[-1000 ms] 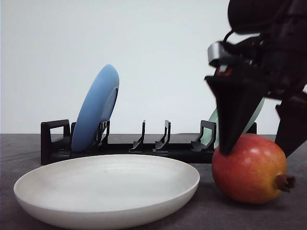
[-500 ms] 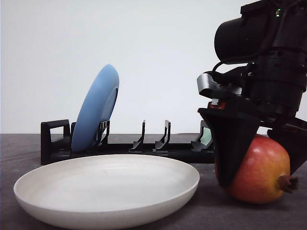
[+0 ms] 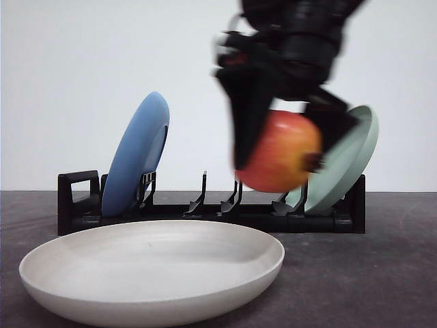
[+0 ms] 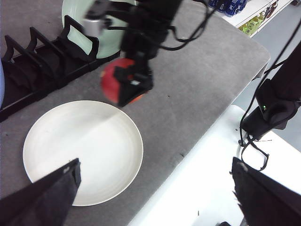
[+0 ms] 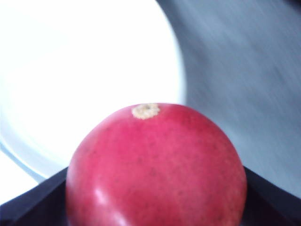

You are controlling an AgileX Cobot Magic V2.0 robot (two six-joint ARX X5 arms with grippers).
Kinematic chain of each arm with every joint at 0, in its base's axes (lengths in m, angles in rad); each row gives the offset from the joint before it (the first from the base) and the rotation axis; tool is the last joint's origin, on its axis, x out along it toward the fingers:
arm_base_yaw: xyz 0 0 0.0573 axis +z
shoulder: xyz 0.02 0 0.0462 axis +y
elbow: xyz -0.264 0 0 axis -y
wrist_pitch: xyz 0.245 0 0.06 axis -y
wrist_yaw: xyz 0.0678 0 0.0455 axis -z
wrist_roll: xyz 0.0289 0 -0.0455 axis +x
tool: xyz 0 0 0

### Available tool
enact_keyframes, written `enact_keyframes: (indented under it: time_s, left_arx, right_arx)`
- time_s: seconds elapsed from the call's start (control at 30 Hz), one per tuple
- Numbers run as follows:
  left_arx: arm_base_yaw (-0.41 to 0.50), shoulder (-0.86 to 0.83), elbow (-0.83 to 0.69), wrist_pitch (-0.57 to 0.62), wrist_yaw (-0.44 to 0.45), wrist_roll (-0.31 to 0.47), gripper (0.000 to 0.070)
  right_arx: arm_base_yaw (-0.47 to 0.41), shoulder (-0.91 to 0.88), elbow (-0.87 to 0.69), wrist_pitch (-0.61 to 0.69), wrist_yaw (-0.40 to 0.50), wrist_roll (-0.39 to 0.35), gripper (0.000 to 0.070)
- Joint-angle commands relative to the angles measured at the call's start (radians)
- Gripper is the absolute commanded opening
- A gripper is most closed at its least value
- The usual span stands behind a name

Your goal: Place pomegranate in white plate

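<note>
The right tool is clenched on the pomegranate, one dark finger down its left flank and the other against its right side near the brown crown tip. The fruit hangs in the air, clear of the table, in front of the black rack and above the far right part of the white plate. In the left wrist view the fruit sits over the plate's far rim, between the plate and the rack. The right wrist view shows the red skin close up, a pale stem scar on top, dark finger edges at either lower corner and the plate blurred beneath it.

Just behind the fruit, to its right, a pale green plate leans in the last slot of the rack. A blue plate stands tilted in a slot near the left end; the slots between the two are empty prongs. The white plate lies flat on the grey table, nearest the camera, with nothing in it.

The left tool is high over the near table edge, its two dark fingers spread wide apart and gripping nothing. Past the table's edge a white surface carries a dark cable.
</note>
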Motion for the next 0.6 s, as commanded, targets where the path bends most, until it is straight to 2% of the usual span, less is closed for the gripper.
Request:
enact_keyframes:
  time_s: [0.0,0.17,0.37,0.57]
  left_arx:
    - [-0.013,0.002,0.009,-0.01,-0.031,0.014,0.0624]
    - [-0.013,-0.005,0.009,-0.048,-0.09,0.005,0.0624]
    - [-0.013,-0.008,0.009,-0.05,-0.099,-0.017,0.0624]
    - [-0.013,-0.008,0.009,-0.05,-0.1,-0.021,0.0624]
  right_arx:
    - [0.035,0.055,0.06,-0.003,-0.003,-0.008,0.0467]
    - [0.107,0.159,0.128,0.008,-0.003,-0.012,0.0468]
    - [0.165,0.243,0.128,0.045,-0.002,-0.019,0.0468]
    - [0.184,0.285,0.127,0.055,-0.002,-0.019,0.0469]
